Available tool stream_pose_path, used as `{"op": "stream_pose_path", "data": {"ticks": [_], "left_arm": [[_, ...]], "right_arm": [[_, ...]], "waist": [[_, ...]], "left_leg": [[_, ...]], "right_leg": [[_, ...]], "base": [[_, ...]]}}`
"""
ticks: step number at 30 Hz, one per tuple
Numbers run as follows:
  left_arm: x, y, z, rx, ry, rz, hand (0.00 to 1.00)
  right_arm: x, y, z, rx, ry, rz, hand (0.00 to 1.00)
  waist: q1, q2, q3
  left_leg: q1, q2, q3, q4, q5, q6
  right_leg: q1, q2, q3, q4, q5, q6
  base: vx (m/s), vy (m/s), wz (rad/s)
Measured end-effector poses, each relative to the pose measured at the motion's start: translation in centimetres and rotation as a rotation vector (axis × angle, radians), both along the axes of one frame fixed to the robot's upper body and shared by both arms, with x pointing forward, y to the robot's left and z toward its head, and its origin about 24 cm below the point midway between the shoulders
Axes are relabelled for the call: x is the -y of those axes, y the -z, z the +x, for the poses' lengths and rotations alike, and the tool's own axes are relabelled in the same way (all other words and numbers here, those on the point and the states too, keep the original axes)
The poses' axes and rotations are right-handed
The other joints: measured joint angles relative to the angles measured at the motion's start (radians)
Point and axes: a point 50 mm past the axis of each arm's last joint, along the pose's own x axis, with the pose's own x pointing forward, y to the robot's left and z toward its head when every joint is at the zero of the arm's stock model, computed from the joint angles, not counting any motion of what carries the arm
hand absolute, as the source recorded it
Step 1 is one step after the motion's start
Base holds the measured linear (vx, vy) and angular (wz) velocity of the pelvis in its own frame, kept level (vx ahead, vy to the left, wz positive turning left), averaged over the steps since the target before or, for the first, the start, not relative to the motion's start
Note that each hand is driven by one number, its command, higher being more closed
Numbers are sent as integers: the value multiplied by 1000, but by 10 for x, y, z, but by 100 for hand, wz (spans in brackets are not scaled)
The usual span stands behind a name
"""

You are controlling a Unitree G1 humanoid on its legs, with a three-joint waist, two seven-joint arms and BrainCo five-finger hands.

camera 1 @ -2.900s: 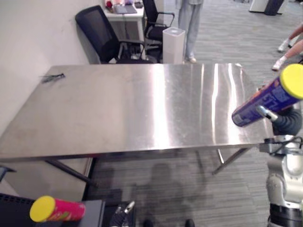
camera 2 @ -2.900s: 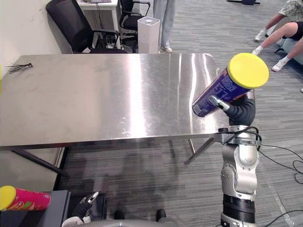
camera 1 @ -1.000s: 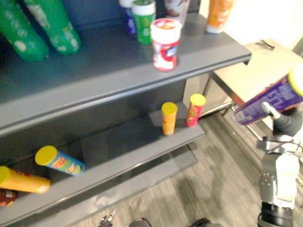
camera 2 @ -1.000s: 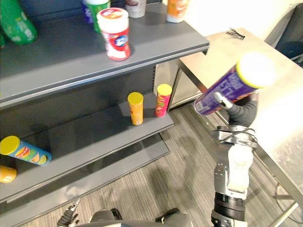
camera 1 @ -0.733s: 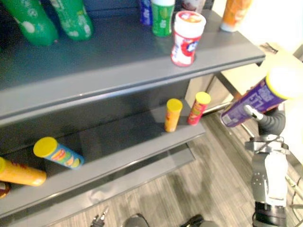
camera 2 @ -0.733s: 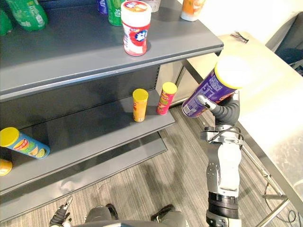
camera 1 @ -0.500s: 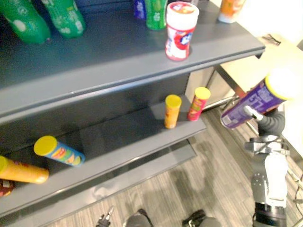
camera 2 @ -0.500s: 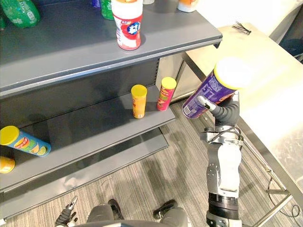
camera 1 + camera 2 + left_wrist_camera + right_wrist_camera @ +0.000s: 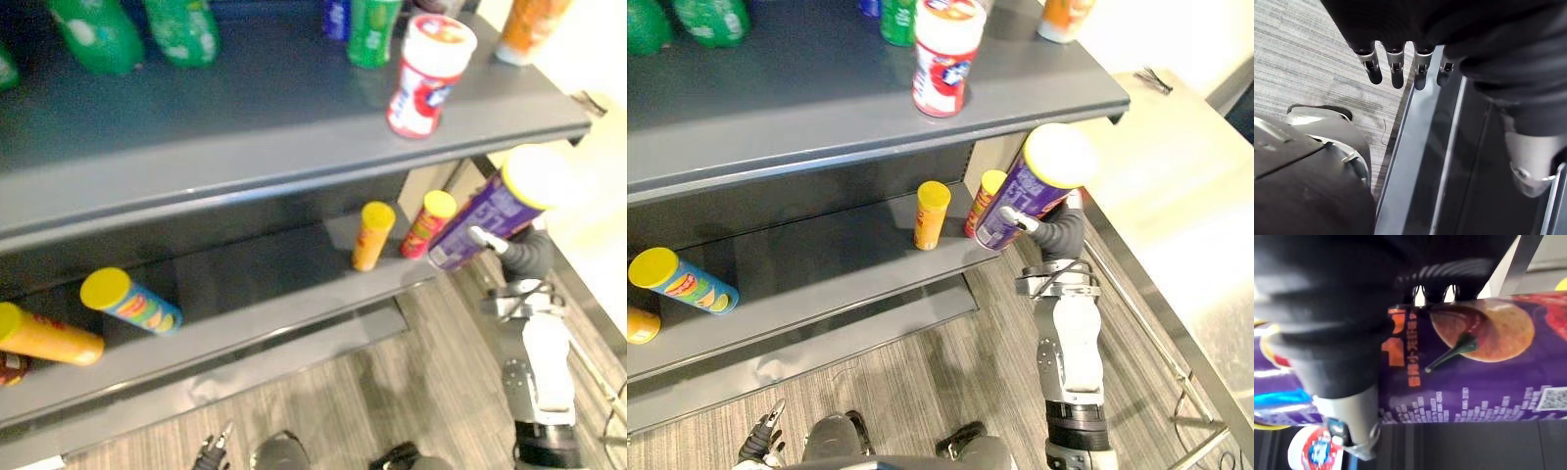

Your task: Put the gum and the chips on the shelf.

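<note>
Right hand (image 9: pixel 1056 235) clasps yellow-lidded purple chips tube (image 9: pixel 1024 196) toward base end. Likely light, rigid, slick-walled, dentable; wrap round body, moderate squeeze. Left hand (image 9: pixel 1397 63) fingers straight, empty.

Six chip cans are present: purple can (image 9: pixel 1024 196), upright orange can (image 9: pixel 932 215), upright red can (image 9: pixel 427 223), upright blue can (image 9: pixel 681 281), another upright orange can (image 9: pixel 44 335), dark red-brown can. Two green bottles (image 9: pixel 93 29) (image 9: pixel 183 27) show clearly. One red-and-white jar (image 9: pixel 426 76) is present.

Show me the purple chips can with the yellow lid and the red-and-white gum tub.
purple chips can with yellow lid (image 9: pixel 1019 196): right eye view, its side.
red-and-white gum tub (image 9: pixel 942 64): right eye view, its label.
</note>
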Motion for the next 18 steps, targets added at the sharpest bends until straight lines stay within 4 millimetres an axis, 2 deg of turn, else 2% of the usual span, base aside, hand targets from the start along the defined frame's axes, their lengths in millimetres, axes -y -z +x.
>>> {"op": "stream_pose_path", "data": {"ticks": [1,2,3,4,5,6,9,11,14,18], "left_arm": [[0,0,0,1,-2,-1,0],[0,0,1,-4,9,4,0],[-1,0,2,-8,23,10,0],[-4,-2,6,-10,54,33,0],[-11,-5,10,-10,64,55,0],[-14,-5,11,-20,62,67,0],[-14,-1,4,-56,58,63,0],[-12,0,2,-67,59,59,0],[-4,3,1,-74,69,45,0],[9,8,0,-87,96,8,0]], "right_arm": [[-4,-1,1,6,-18,0,100],[-6,-1,1,6,-23,1,100],[-6,0,1,0,-24,1,100],[-8,5,-1,-15,-36,6,100],[-11,7,-3,-17,-50,3,100],[-12,12,-9,-30,-65,-4,100],[-18,14,-17,-33,-104,-6,100],[-24,10,-19,-8,-138,-11,100],[-30,11,-20,-9,-170,-1,100],[-31,10,-21,-6,-182,83,100]], "waist": [[-3,4,3],[-12,15,9],[-21,22,14],[-46,30,18],[-61,27,18],[-67,22,15],[-73,-3,-6],[-62,10,-15],[-59,7,-17],[-60,-7,-28]], "left_leg": [[5,-7,-18,-8,-8,8],[18,-24,-44,-27,-20,14],[31,-33,-73,-46,-22,15],[37,-34,-129,-84,-22,13],[37,-39,-161,-109,-19,11],[51,-56,-192,-122,-14,10],[64,-110,-222,-128,-11,6],[47,-103,-229,-137,9,-16],[57,-81,-237,-179,46,-48],[83,-64,-246,-269,110,-83]], "right_leg": [[-8,-24,33,52,22,-21],[-54,-49,180,150,64,-82],[-98,-54,293,207,84,-114],[-174,16,555,261,18,-49],[-204,96,712,266,-68,-7],[-210,177,851,237,-130,6],[-172,200,882,78,-157,32],[-130,226,883,-36,-159,38],[-60,265,874,-175,-144,60],[-36,302,858,-227,-143,59]], "base": [[2,162,37],[-10,192,45],[-1,134,76],[21,8,93],[65,-88,118],[59,-104,90],[47,-91,54],[38,-127,6],[11,-183,3],[-33,-152,9]]}}
